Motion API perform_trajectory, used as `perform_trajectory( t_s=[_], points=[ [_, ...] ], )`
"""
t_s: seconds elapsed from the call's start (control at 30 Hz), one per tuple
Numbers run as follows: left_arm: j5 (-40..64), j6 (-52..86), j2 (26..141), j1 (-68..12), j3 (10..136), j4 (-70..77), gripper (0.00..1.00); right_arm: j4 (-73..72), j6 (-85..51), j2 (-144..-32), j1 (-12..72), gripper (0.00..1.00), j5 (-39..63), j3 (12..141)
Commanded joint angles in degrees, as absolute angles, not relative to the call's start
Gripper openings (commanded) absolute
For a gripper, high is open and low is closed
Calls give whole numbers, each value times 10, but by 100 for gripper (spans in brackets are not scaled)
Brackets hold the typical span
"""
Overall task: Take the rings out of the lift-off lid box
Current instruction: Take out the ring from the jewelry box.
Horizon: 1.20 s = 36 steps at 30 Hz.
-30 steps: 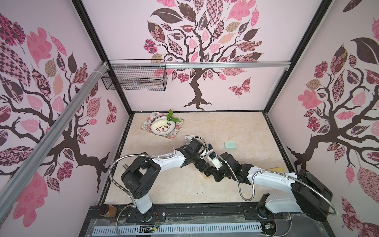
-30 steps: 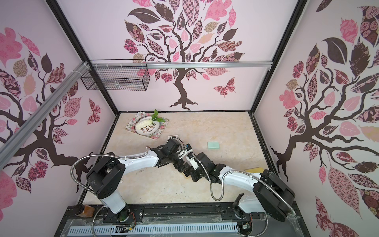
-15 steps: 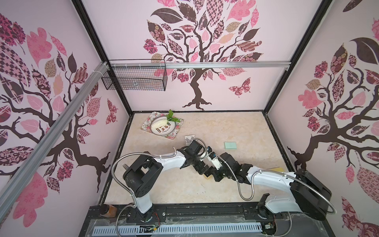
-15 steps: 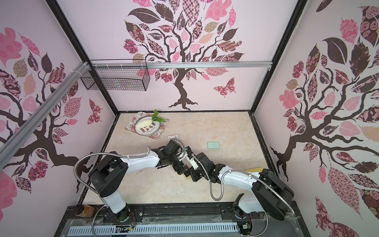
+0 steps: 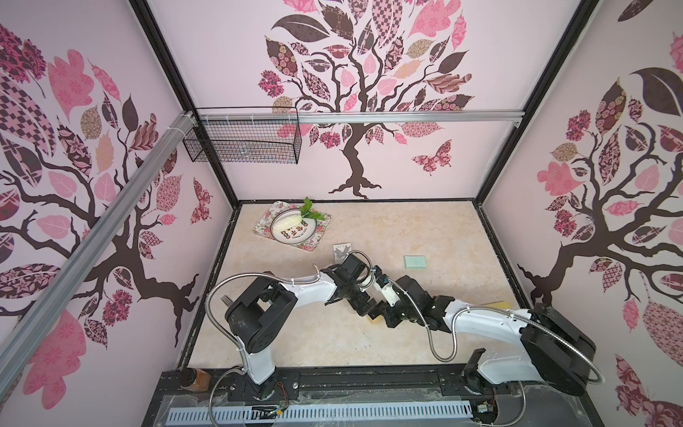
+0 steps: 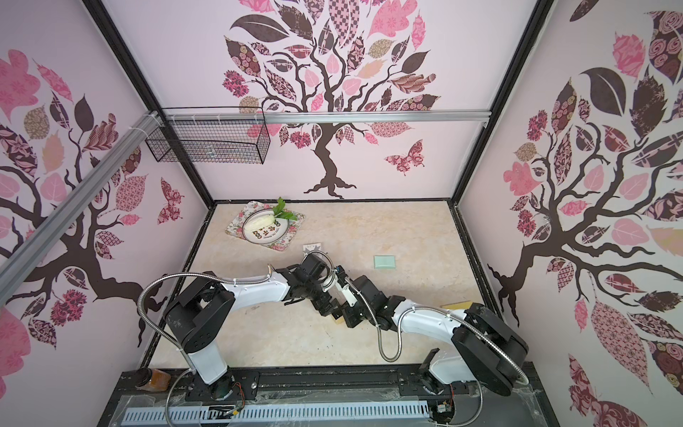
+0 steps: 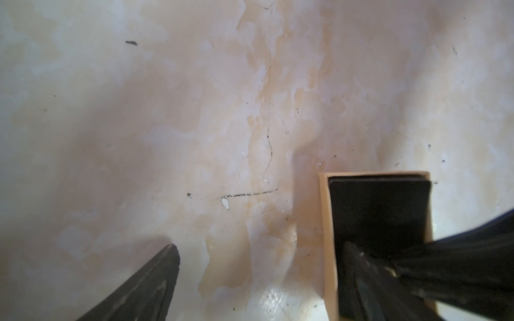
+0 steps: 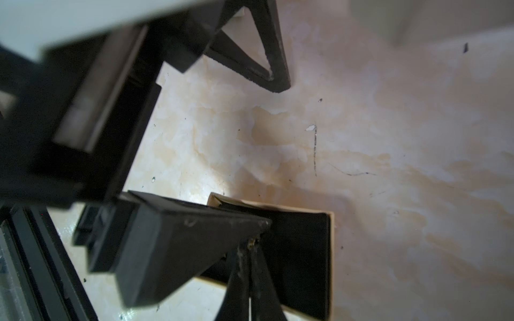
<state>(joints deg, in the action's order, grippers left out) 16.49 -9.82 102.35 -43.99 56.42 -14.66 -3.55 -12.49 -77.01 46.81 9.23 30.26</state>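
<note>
Glossy marbled tabletop bears a tan, black-lined box; left tool spread, right tool pressed together.

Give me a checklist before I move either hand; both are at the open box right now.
1. Box open: ok, black lining shows.
2. Left hand open: ok, one finger over the box, one outside.
3. Right hand shut: ok, tips over the box.
4. Ring between right hand's tips: cannot tell.
5. Rings in box: cannot tell, hands cover much of it.
6. Hands clear of each other: not ok, both crowd the box.
</note>
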Motion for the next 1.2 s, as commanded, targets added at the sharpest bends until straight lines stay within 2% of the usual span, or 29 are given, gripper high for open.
perform_trajectory(
  t_s=[0.0, 1.17],
  points=[
    [173, -98, 1040, -452, 561, -143, 94, -94, -142, -751, 470, 0, 97, 283],
    [166, -98, 1055, -463, 579, -157, 93, -214, -182, -657, 470, 0, 70, 175]
  ],
)
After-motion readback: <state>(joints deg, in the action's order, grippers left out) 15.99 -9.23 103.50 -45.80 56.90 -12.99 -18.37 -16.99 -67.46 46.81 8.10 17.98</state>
